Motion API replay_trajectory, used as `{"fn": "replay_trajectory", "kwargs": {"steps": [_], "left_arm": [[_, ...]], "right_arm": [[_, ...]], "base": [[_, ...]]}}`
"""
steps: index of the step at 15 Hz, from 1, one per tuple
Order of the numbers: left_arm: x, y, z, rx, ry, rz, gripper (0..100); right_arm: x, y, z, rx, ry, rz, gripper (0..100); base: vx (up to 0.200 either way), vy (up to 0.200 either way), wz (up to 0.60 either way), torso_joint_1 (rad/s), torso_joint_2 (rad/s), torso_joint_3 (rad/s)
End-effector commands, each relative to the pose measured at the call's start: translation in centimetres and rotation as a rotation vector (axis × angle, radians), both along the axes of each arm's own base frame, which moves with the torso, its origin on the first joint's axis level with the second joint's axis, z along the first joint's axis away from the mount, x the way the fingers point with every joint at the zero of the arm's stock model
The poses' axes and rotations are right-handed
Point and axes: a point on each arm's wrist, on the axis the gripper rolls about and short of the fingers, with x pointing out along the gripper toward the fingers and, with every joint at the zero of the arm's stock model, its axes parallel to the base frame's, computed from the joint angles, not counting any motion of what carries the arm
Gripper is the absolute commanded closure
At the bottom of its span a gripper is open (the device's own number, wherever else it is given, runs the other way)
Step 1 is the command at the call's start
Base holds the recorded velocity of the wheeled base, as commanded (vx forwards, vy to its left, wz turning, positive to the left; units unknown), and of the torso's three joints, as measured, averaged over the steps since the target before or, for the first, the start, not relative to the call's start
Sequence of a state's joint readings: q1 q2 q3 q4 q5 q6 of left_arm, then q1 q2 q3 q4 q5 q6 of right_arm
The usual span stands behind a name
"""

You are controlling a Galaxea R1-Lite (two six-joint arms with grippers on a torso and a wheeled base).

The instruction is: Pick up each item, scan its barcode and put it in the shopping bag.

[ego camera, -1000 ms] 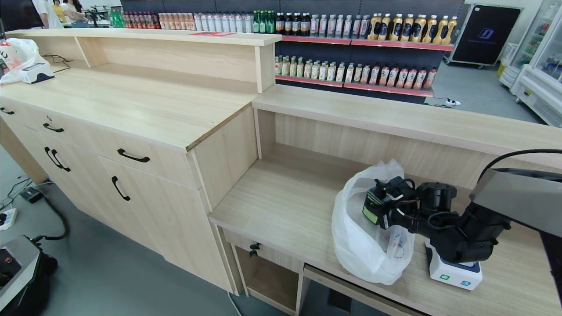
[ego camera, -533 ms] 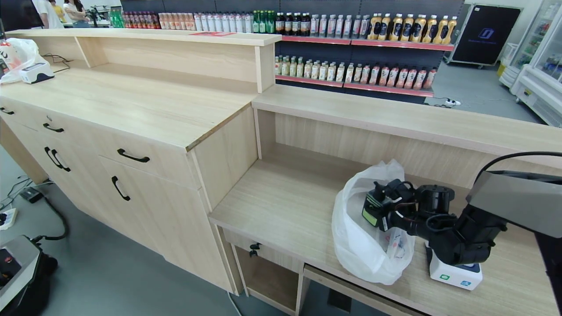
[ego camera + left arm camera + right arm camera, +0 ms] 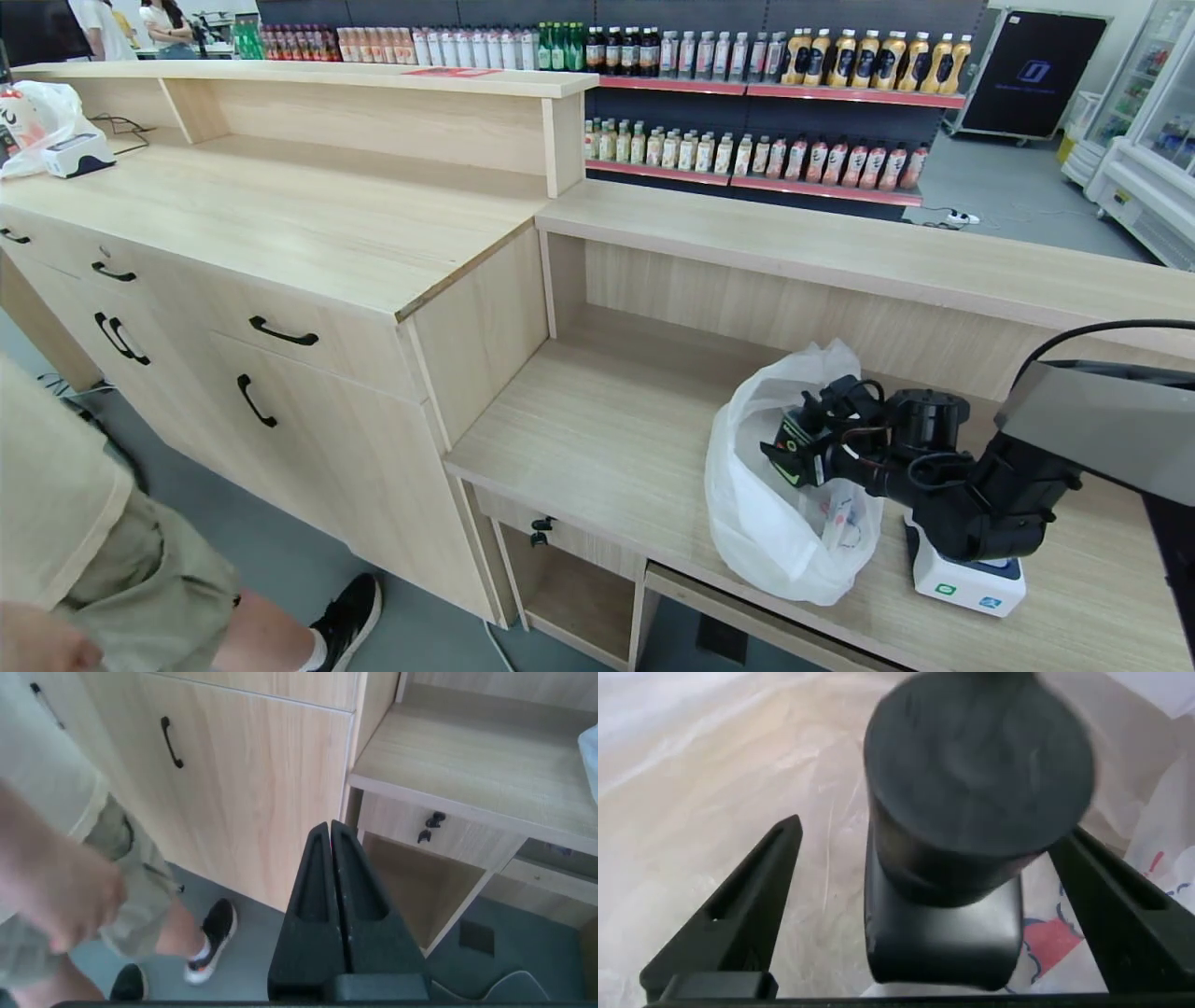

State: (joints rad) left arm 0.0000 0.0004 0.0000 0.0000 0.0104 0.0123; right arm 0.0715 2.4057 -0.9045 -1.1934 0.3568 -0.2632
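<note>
At the counter, head view, risk: my right gripper (image 3: pixel 782 455) is down in the mouth of the shopping bag (image 3: pixel 756 523). The bag is thin and soft. If I pull the arm out fast, I think a finger could hook the plastic and drag the bag along the counter (image 3: pixel 597 429), or tip it.
Head view, bag: white, see-through, crumpled, standing open just beside the white scanner (image 3: pixel 966 581). A bit of red and blue shows through its side.
Head view, person: someone in shorts (image 3: pixel 84 560) stands low at my left side, well apart from the bag.
Right wrist view, risk: the dark item (image 3: pixel 971 775) is blurred, so I cannot tell if it rests on the bottom or is in the air. If it lands on its edge, it may roll and pull the bag over.
Right wrist view, fingers: the right gripper (image 3: pixel 926 835) is spread wide. Its 2 fingers (image 3: pixel 729 915) touch nothing.
Right wrist view, item: black, with a round flat top and a boxy lower part. It sits between the 2 fingers, with white bag plastic (image 3: pixel 710 747) all around.
Left wrist view, risk: the left gripper (image 3: pixel 330 829) hangs near the person's hand, so a swing could bump them.
Left wrist view, fingers: pressed tight together, with nothing between them, pointing at the front of the cupboard.
</note>
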Motion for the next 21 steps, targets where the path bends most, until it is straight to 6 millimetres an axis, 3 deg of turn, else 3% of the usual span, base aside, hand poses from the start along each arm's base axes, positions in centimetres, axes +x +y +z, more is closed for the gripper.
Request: {"fn": "replay_trajectory", "kwargs": {"steps": [1, 6, 7, 9, 10, 11, 14, 15, 17, 21], "left_arm": [[0.0, 0.0, 0.0, 0.000, 0.000, 0.000, 100], [0.0, 0.0, 0.0, 0.000, 0.000, 0.000, 100], [0.0, 0.0, 0.0, 0.000, 0.000, 0.000, 100], [0.0, 0.0, 0.0, 0.000, 0.000, 0.000, 100], [0.0, 0.0, 0.0, 0.000, 0.000, 0.000, 100], [0.0, 0.0, 0.0, 0.000, 0.000, 0.000, 100], [0.0, 0.0, 0.0, 0.000, 0.000, 0.000, 100], [0.0, 0.0, 0.0, 0.000, 0.000, 0.000, 100], [0.0, 0.0, 0.0, 0.001, 0.000, 0.000, 100], [0.0, 0.0, 0.0, 0.000, 0.000, 0.000, 100]], "right_arm": [[-0.2, 0.0, 2.9, 0.016, -0.055, -0.002, 0], [-3.8, -1.3, 9.7, 0.041, -0.110, -0.036, 0], [-5.2, -1.9, 11.4, 0.037, -0.123, -0.059, 0], [-10.7, -4.3, 15.1, 0.019, -0.155, -0.144, 0], [-12.0, -4.7, 15.7, 0.016, -0.164, -0.162, 0], [-16.2, -6.3, 16.5, -0.025, -0.197, -0.233, 0], [-20.2, -9.6, 18.3, -0.114, -0.238, -0.404, 0], [-20.8, -10.1, 18.4, -0.122, -0.231, -0.433, 0], [-22.6, -12.3, 19.0, -0.197, -0.235, -0.652, 0], [-23.6, -13.8, 18.6, -0.161, -0.168, -0.906, 0]], "base": [[0.000, 0.000, 0.00, 0.000, 0.00, 0.000], [0.000, 0.000, 0.00, 0.000, 0.00, 0.000], [0.000, 0.000, 0.00, 0.000, 0.00, 0.000], [0.000, 0.000, 0.00, 0.000, 0.00, 0.000], [0.000, 0.000, 0.00, 0.000, 0.00, 0.000], [0.000, 0.000, 0.00, 0.000, 0.00, 0.000], [0.000, 0.000, 0.00, 0.000, 0.00, 0.000], [0.000, 0.000, 0.00, 0.000, 0.00, 0.000], [0.000, 0.000, -0.30, 0.001, 0.00, 0.001], [0.000, 0.000, -0.60, 0.001, 0.00, 0.004]]}}
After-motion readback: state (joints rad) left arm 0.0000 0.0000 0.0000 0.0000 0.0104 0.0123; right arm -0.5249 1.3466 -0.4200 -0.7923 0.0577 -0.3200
